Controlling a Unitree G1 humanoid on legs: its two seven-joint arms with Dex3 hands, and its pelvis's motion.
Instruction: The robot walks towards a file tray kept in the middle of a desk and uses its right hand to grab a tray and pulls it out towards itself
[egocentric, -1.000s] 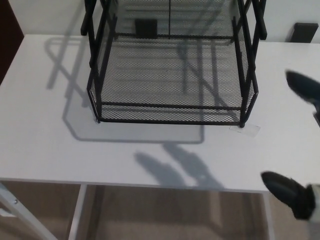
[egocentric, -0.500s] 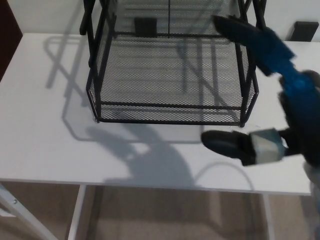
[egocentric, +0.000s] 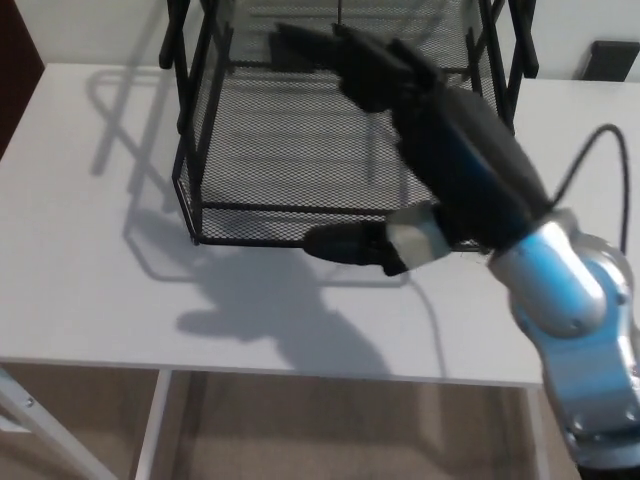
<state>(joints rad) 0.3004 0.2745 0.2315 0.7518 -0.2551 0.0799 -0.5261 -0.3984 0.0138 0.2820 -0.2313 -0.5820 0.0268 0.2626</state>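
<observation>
Right hand (egocentric: 420, 150): spread wide, fingers over the tray (egocentric: 300, 170), thumb at its front rim.
Tray: mesh, holds nothing.

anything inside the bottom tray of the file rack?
The bottom mesh tray looks empty where visible: bare mesh, with the white desk showing through. The right hand, open, hangs over its right part and covers that area, so contents there cannot be seen.
</observation>
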